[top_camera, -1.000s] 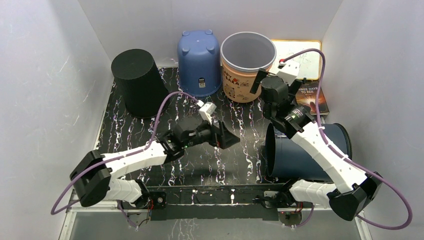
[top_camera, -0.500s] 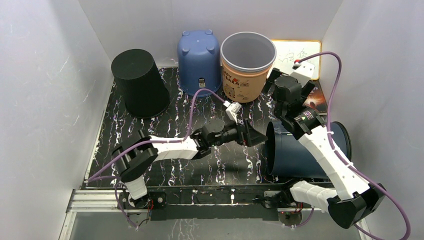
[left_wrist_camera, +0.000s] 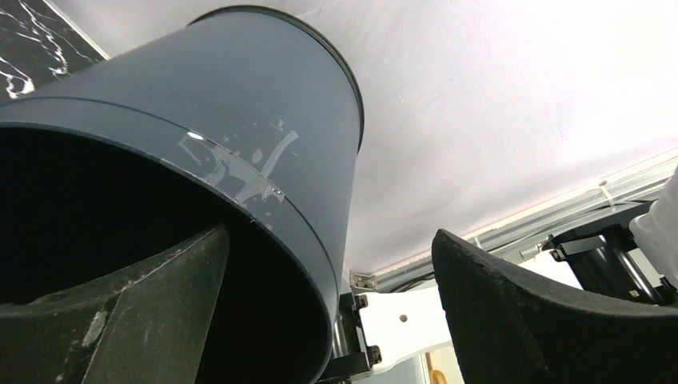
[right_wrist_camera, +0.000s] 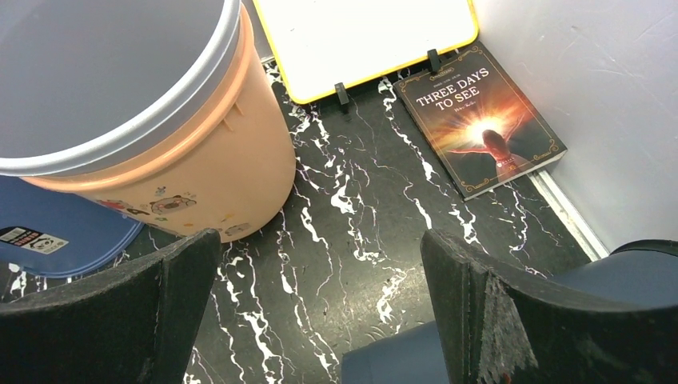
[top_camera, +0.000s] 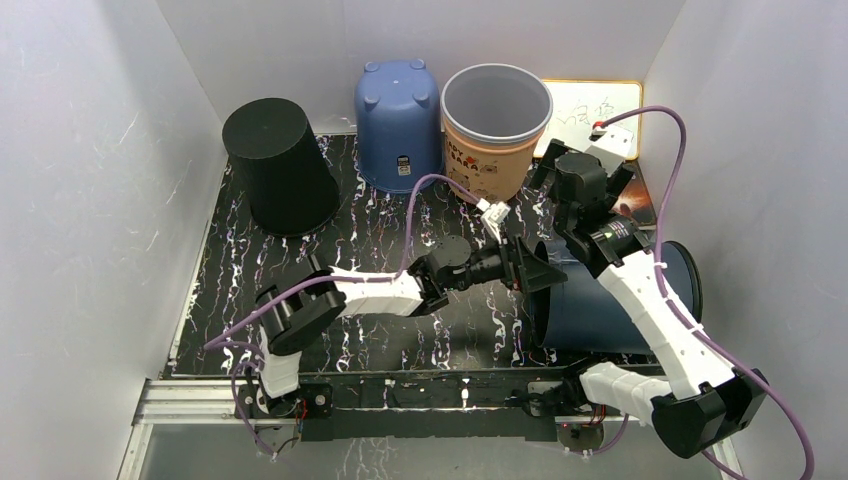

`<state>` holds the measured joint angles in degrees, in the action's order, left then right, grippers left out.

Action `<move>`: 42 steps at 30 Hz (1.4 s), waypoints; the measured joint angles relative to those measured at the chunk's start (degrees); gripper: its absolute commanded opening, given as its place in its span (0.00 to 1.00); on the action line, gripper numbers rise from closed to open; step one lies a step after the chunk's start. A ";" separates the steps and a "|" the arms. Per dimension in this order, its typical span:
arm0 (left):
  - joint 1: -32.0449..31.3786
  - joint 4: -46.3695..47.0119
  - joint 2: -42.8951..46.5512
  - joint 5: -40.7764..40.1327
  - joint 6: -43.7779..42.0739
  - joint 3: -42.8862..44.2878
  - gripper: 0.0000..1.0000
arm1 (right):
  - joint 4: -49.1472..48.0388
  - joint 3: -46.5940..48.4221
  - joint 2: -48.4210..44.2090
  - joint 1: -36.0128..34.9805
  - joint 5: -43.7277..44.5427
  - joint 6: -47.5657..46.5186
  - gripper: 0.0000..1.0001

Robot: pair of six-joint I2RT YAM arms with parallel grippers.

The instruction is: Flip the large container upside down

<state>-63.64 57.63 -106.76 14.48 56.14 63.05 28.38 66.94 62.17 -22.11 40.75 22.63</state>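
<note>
The large container (top_camera: 585, 312) is a dark navy bucket lying on its side at the right of the table, mouth facing left. It fills about the left half of the left wrist view (left_wrist_camera: 264, 120). My left gripper (top_camera: 543, 272) is open at its mouth and straddles the rim (left_wrist_camera: 332, 304): one finger (left_wrist_camera: 120, 312) is inside, the other (left_wrist_camera: 544, 312) is outside. I cannot tell if either touches the wall. My right gripper (top_camera: 580, 168) is open and empty above the table behind the container (right_wrist_camera: 320, 312). A strip of the container shows low in the right wrist view (right_wrist_camera: 400, 356).
An upright orange bucket (top_camera: 495, 130), an upside-down blue bucket (top_camera: 398, 120) and an upside-down black bucket (top_camera: 280, 165) stand along the back. A whiteboard (top_camera: 590, 105) and a book (right_wrist_camera: 480, 120) lie at the back right. White walls enclose the table.
My left arm has reached to the right until its open jaws straddle the container's rim. My right gripper has shifted a little right, staying open.
</note>
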 measured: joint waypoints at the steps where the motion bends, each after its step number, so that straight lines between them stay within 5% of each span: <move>1: -0.31 0.68 -0.94 0.20 0.48 0.68 0.95 | -0.04 -0.04 0.00 0.17 -0.17 -0.04 0.98; 17: -1.84 2.47 -9.09 2.45 3.93 7.06 0.87 | -0.31 -0.04 0.00 3.08 -2.14 -1.33 0.98; 26: -2.21 2.80 -12.31 3.56 5.68 8.85 0.56 | -0.37 -0.04 0.00 4.13 -2.64 -1.84 0.98; 32: -2.23 5.66 -12.96 4.46 7.45 9.70 0.00 | -1.25 -0.33 0.00 4.59 -3.26 -2.01 0.98; 42: -2.69 9.49 -12.28 4.57 7.52 4.72 0.00 | -1.86 -1.55 -0.02 5.46 -3.65 -2.21 0.98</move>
<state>-66.32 67.11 -119.04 19.05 63.66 67.77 26.52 65.39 62.15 -16.64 37.10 20.43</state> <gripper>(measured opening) 0.044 0.980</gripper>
